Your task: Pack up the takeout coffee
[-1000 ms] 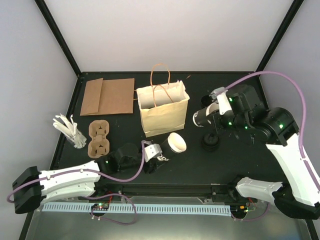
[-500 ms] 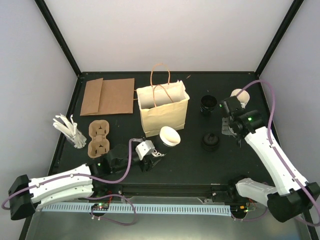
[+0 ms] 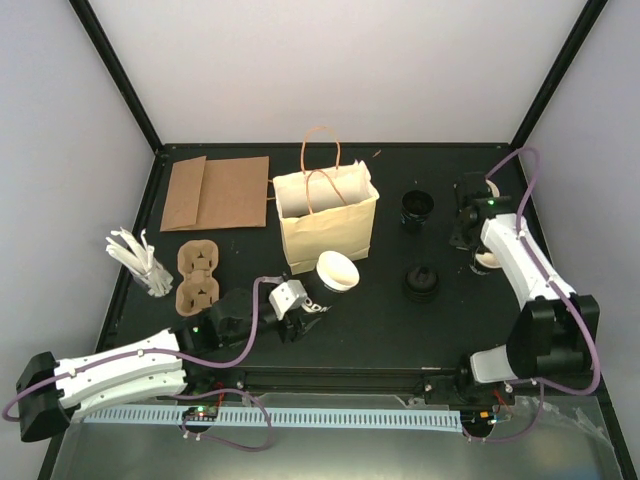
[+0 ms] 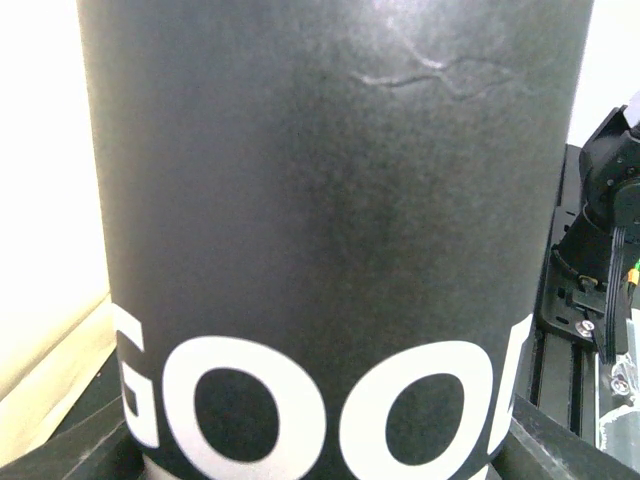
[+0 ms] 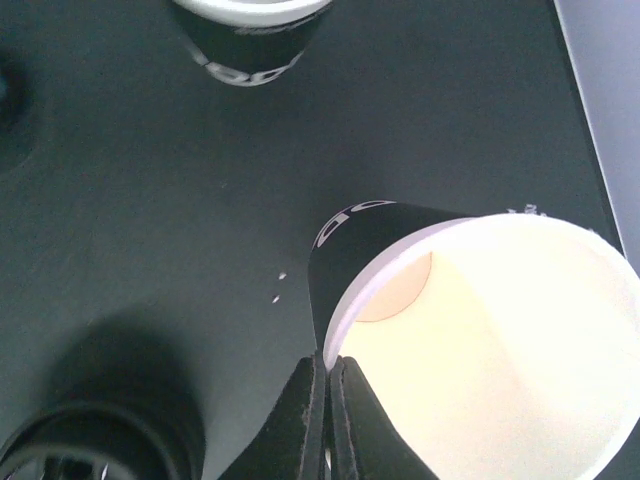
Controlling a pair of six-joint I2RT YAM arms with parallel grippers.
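Cup (image 3: 337, 270) (black wall, white inside) tilted just before paper bag (image 3: 325, 225), my left gripper (image 3: 318, 300) clamped round it. My right gripper (image 5: 326, 400) pinched on rim of second cup (image 5: 480, 340), far right.

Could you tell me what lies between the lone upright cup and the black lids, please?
Nothing but bare tabletop separates the upright cup from the lids; the top view shows it.
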